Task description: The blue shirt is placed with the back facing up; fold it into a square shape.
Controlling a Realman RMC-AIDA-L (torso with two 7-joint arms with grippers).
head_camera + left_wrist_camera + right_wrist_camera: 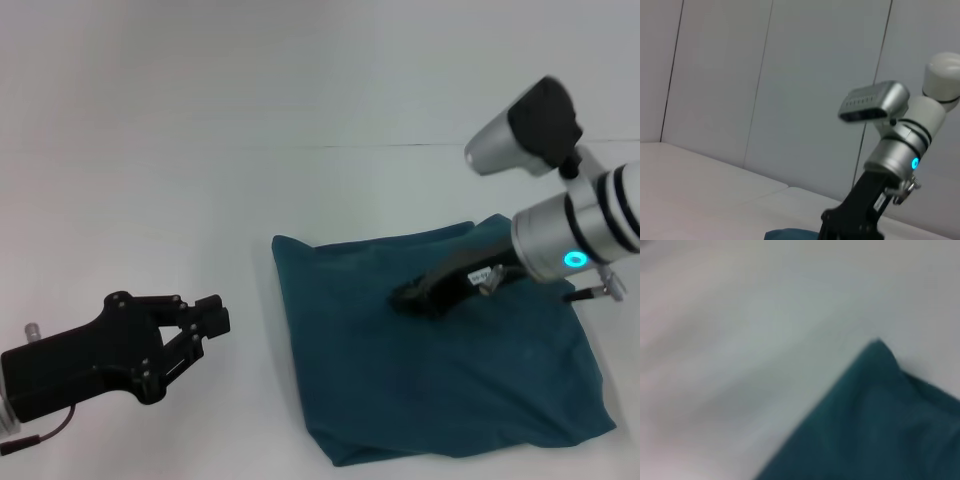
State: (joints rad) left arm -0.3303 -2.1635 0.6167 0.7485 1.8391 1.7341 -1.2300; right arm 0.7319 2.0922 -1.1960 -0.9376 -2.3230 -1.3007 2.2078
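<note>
The blue shirt (430, 370) lies folded into a rough square on the white table (200, 180), right of the middle, plain side up with no letters showing. My right gripper (408, 297) reaches in from the right and rests low on the shirt's upper middle. My left gripper (213, 317) hovers left of the shirt, apart from it, shut and empty. The right wrist view shows a corner of the shirt (880, 415) on the table. The left wrist view shows the right arm (890, 155) above a sliver of the shirt (790, 234).
The white table (740, 340) spreads bare around the shirt. A pale wall (790, 75) stands behind it. The right arm's wrist camera housing (525, 130) sticks up above the shirt's far right corner.
</note>
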